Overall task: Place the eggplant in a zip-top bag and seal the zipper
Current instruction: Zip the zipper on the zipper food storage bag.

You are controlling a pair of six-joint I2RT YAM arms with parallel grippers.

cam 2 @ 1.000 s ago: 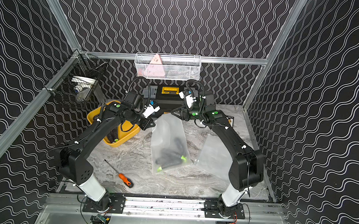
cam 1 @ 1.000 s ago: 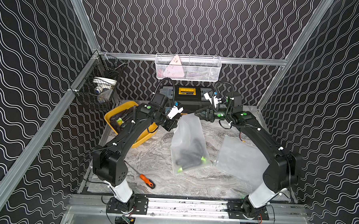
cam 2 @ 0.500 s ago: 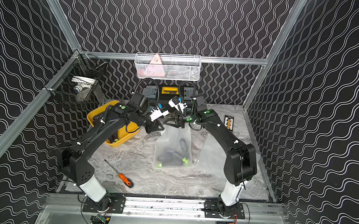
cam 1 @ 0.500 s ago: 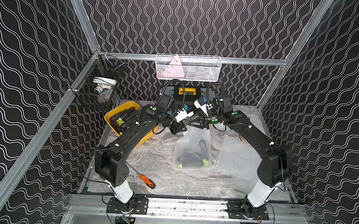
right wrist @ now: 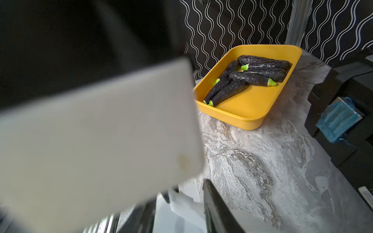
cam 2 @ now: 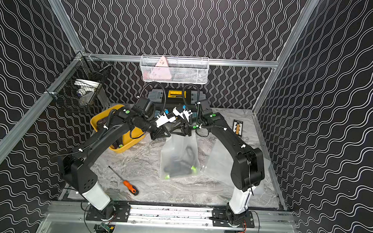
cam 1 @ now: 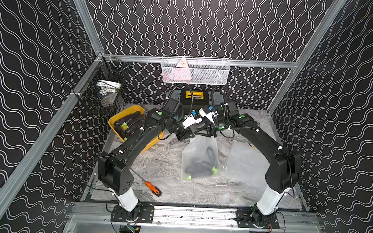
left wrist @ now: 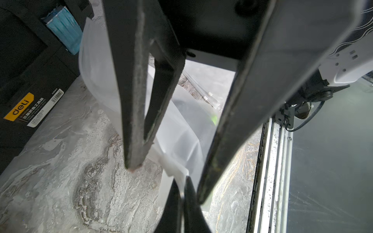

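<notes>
Top views: in both, the bag (cam 1: 199, 156) (cam 2: 179, 157) is held up by its top edge, its bottom seemingly resting on the table (cam 1: 168, 159). The eggplant (cam 1: 197, 167) sits inside, low in the bag, green stem ends showing. Left gripper (cam 1: 186, 137) and right gripper (cam 1: 196, 133) meet at that top edge, just beside each other. Left wrist view: the left gripper (left wrist: 181, 181) is clamped on the bag's top edge near one end. The right gripper's fingers (left wrist: 133, 121) stand apart on either side of the film just beyond, not pinching it. The zipper edge runs from the left pinch, between those fingers, and on away from the left gripper; the eggplant (left wrist: 191, 109) lies below. Right wrist view: a blurred white part blocks much. The fingers (right wrist: 218, 213) are spread, the bag edge between them, and a tray (right wrist: 248, 119) holds spare eggplants. Judgement: filling is done and sealing remains. The right gripper, nearer the free run, would close and slide along the zipper's long axis, away from the left anchor.
</notes>
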